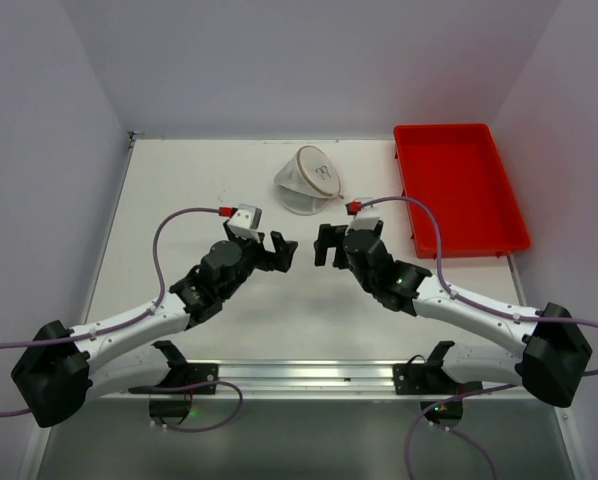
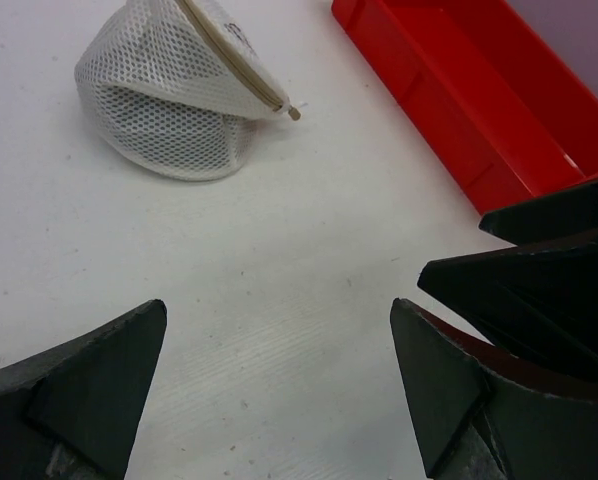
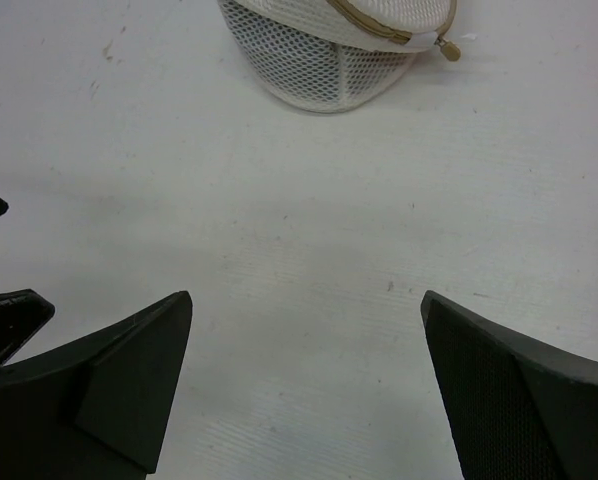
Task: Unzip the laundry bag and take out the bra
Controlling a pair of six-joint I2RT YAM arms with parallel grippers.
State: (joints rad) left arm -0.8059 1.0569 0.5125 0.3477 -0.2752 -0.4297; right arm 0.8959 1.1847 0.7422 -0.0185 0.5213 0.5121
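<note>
The laundry bag point(image 1: 308, 181) is a cream-white mesh pod lying on its side at the back middle of the table, its round lid with a dark print facing up-right. Its zip looks closed, the beige pull at the right end point(image 2: 293, 113). It also shows in the left wrist view point(image 2: 174, 100) and the right wrist view point(image 3: 329, 50). The bra is hidden. My left gripper point(image 1: 275, 250) is open and empty, a short way in front of the bag. My right gripper point(image 1: 329, 243) is open and empty, next to the left one.
A red plastic tray point(image 1: 459, 185) stands at the back right, also showing in the left wrist view point(image 2: 459, 100). The two grippers' tips face each other closely at the table's middle. White walls enclose the table on three sides.
</note>
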